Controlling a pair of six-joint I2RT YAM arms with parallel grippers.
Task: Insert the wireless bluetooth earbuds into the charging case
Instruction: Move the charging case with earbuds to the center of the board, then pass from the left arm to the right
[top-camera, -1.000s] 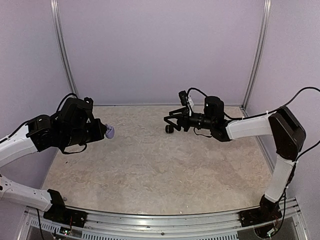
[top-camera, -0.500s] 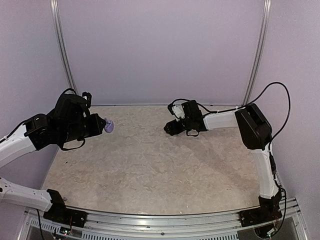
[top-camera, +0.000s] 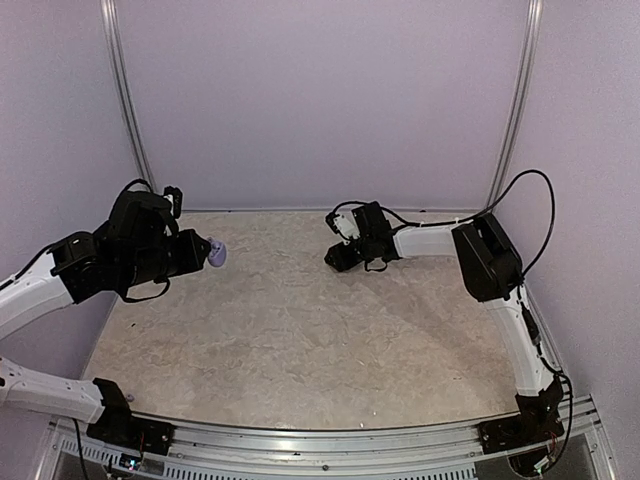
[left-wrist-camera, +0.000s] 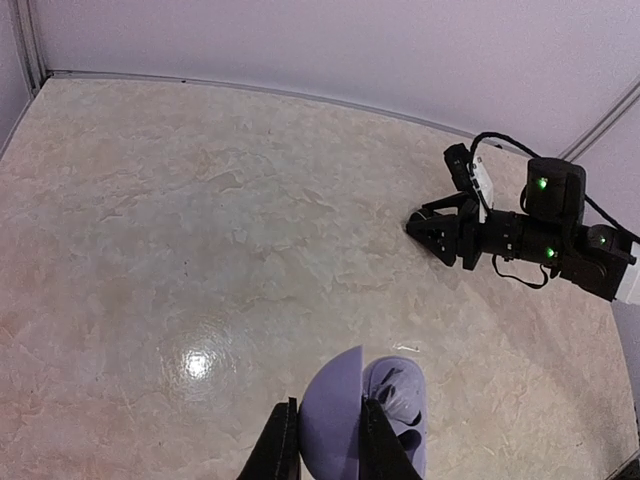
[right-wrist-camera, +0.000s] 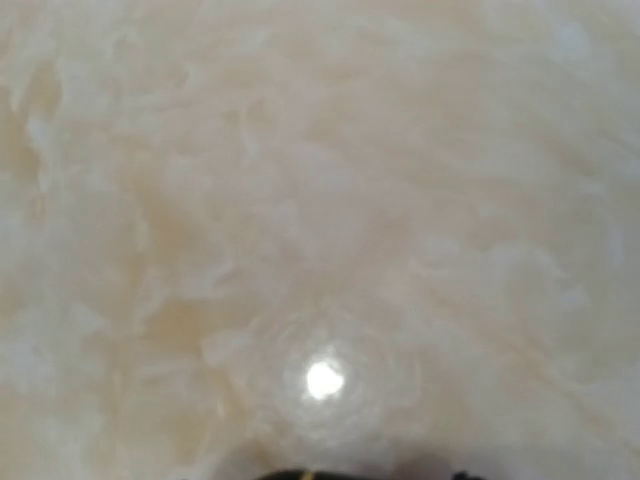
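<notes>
Left gripper (left-wrist-camera: 328, 432) clamped on open lavender charging case (left-wrist-camera: 393, 398); right gripper (top-camera: 338, 258) low near table (top-camera: 300, 335), about half open, whether closing cannot tell; tiny earbud may slip from big fingers

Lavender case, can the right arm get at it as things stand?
Probably yes. The case is clamped in the left gripper, and only open table lies between it and the right gripper.

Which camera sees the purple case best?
The left wrist view: the purple case sits close up, open, held in the left gripper. The top view shows just a tiny purple blob. The right wrist view shows only table.
</notes>
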